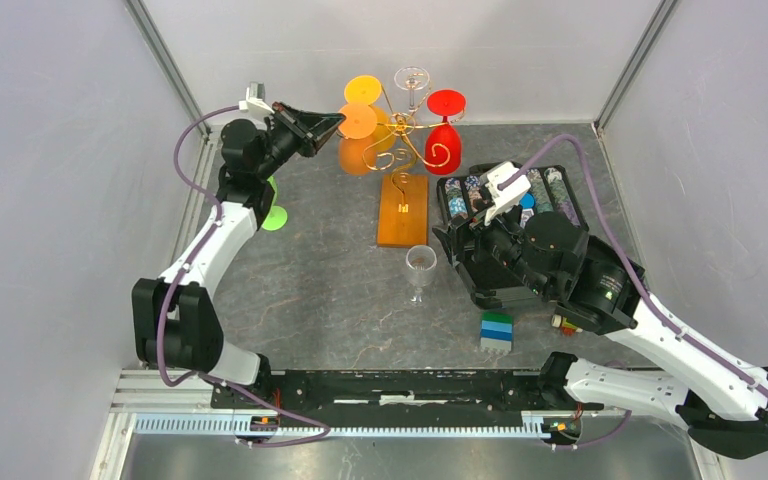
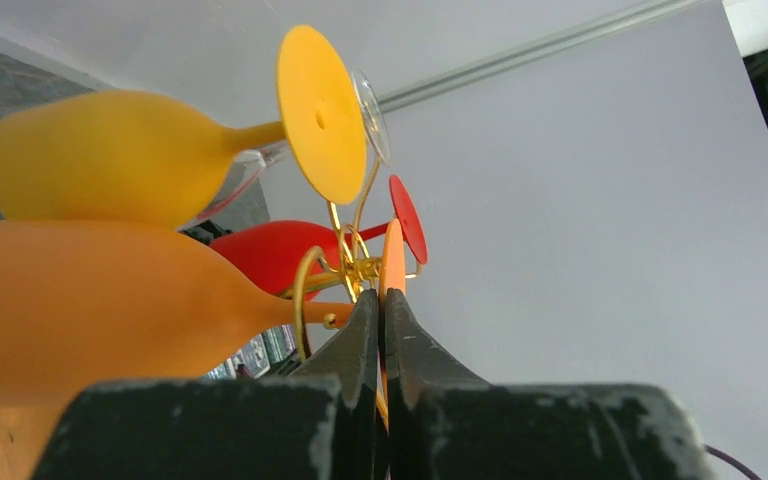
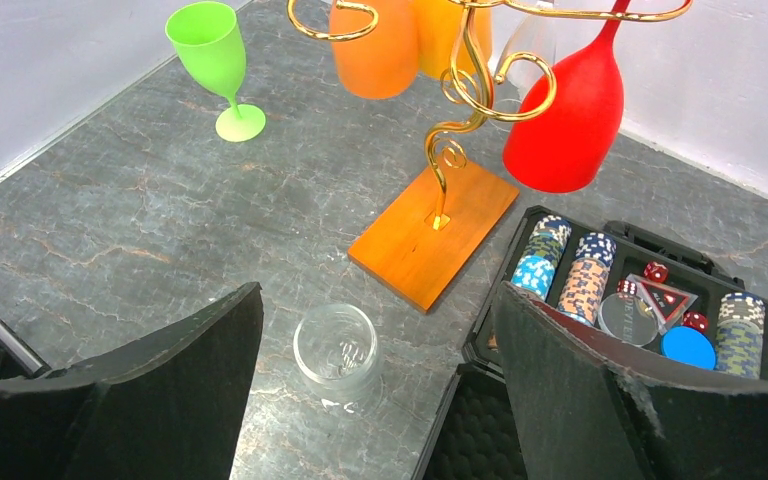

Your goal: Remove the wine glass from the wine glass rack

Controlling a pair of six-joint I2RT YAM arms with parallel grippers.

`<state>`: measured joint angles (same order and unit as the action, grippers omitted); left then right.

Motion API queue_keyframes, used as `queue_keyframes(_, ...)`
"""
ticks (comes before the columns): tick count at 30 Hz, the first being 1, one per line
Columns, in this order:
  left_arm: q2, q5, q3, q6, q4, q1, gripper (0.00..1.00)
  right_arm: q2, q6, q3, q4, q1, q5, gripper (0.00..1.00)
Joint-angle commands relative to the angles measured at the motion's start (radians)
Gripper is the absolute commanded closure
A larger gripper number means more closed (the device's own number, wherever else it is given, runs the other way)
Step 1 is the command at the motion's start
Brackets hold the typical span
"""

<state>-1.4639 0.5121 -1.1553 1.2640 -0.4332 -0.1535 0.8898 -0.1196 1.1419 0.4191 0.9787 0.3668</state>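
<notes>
The wine glass rack [image 1: 403, 205] stands at the back middle, a gold wire stand on an orange-brown wooden base [image 3: 435, 228]. An orange wine glass [image 2: 90, 310], a yellow one [image 2: 110, 155], a red one [image 1: 444, 148] and a clear one [image 1: 413, 82] hang from it upside down. My left gripper [image 1: 335, 122] is shut on the rim of the orange glass's foot [image 2: 392, 258], as the left wrist view [image 2: 382, 300] shows. My right gripper [image 3: 378, 300] is open and empty above a clear glass [image 3: 336, 347] that stands on the table; in the top view the gripper [image 1: 452, 240] is right of that glass [image 1: 419, 265].
A green glass [image 3: 210, 50] stands on the table at the left, partly hidden by my left arm in the top view [image 1: 276, 216]. An open black case of poker chips [image 1: 520, 200] lies right of the rack. A small stack of blue and green blocks [image 1: 497, 331] sits near the front.
</notes>
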Motion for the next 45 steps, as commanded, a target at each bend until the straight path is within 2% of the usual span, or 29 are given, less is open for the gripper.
queue_keyframes(1,0.009,0.060,-0.035,0.042,-0.090,-0.021,0.98,-0.014,-0.013,-0.005,-0.037,-0.005,-0.002,0.11)
queue_keyframes(12,0.120,0.070,0.064,0.039,-0.086,-0.038,0.98,-0.010,-0.031,-0.016,-0.061,-0.004,-0.021,0.09)
queue_keyframes(19,0.242,0.077,0.175,0.028,-0.087,-0.043,0.98,0.007,-0.055,-0.062,-0.125,-0.005,-0.130,0.05)
queue_keyframes(25,0.372,0.080,0.247,0.043,-0.048,-0.040,0.98,-0.001,-0.141,-0.152,-0.268,-0.005,-0.223,0.02)
queue_keyframes(28,0.466,0.011,0.299,0.069,-0.023,-0.038,0.98,-0.008,-0.217,-0.213,-0.380,-0.005,-0.281,0.02)
queue_keyframes(32,0.587,-0.078,0.343,0.159,-0.025,-0.033,0.98,-0.025,-0.341,-0.295,-0.550,-0.005,-0.324,0.02)
queue_keyframes(37,0.687,-0.152,0.361,0.327,-0.035,-0.033,0.98,-0.059,-0.524,-0.415,-0.798,-0.004,-0.273,0.02)
queue_keyframes(41,0.773,-0.268,0.481,0.606,-0.156,-0.033,0.98,-0.038,-0.634,-0.483,-1.003,-0.005,-0.242,0.02)
queue_keyframes(45,0.803,-0.300,0.571,0.824,-0.258,-0.034,0.98,0.030,-0.708,-0.477,-1.111,-0.005,-0.242,0.02)
